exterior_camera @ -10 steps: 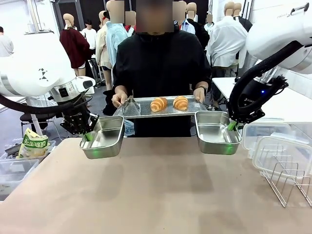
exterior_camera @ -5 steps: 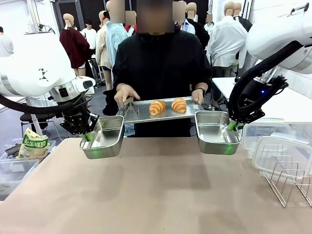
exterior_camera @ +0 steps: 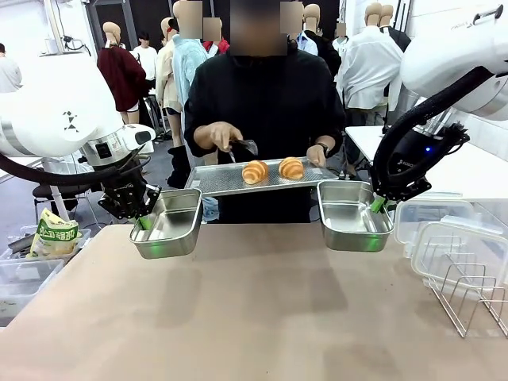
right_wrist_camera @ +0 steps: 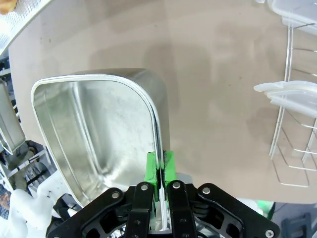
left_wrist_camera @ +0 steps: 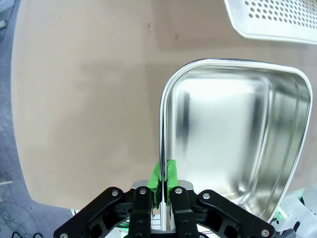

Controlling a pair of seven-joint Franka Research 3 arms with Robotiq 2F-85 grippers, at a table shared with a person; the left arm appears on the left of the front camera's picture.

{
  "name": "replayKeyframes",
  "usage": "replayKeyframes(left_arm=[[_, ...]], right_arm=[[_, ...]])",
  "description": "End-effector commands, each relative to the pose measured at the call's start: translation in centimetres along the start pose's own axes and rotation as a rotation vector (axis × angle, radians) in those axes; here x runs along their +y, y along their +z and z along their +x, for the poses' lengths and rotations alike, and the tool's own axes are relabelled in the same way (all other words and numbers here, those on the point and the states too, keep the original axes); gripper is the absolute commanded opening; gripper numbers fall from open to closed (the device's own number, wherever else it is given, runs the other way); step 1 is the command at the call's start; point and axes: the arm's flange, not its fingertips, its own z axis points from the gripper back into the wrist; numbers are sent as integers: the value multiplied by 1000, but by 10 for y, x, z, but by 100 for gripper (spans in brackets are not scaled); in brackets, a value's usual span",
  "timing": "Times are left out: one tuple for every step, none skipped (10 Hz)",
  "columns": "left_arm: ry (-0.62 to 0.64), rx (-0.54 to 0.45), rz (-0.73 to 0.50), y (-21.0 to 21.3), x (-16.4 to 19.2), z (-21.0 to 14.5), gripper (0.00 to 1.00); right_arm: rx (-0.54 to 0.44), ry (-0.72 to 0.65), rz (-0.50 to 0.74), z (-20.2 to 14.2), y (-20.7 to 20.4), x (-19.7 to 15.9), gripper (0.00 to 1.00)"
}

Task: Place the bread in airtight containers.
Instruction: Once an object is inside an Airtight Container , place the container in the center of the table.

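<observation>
Two golden croissant rolls lie on a perforated metal tray that the person holds up across the table. One of the person's hands holds tongs just above the left roll. My left gripper is shut on the rim of an empty steel pan, held above the table. My right gripper is shut on the rim of a second empty steel pan. Both pans hang just below the tray's ends.
Clear lids with white rims and a wire rack sit at the table's right side. A snack bag and plastic boxes lie off the left edge. The brown tabletop lies in front.
The person's hand let go of the tray's left end and lifted the tongs over the left roll. The tray tilted slightly. Both grippers and pans stayed still.
</observation>
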Motion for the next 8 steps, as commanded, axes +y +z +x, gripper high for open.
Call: replayKeyframes(left_arm=[[0, -4, 3, 2, 1, 0, 0], [0, -4, 3, 2, 1, 0, 0], [0, -4, 3, 2, 1, 0, 0], [0, -4, 3, 2, 1, 0, 0], [0, -4, 3, 2, 1, 0, 0], [0, -4, 3, 2, 1, 0, 0], [0, -4, 3, 2, 1, 0, 0], [0, -4, 3, 2, 1, 0, 0]], right_arm=[[-7, 1, 6, -2, 0, 0, 0], [-7, 1, 6, -2, 0, 0, 0], [-7, 1, 6, -2, 0, 0, 0], [-7, 1, 6, -2, 0, 0, 0], [-7, 1, 6, -2, 0, 0, 0], [-7, 1, 6, -2, 0, 0, 0], [-7, 1, 6, -2, 0, 0, 0], [-7, 1, 6, -2, 0, 0, 0]])
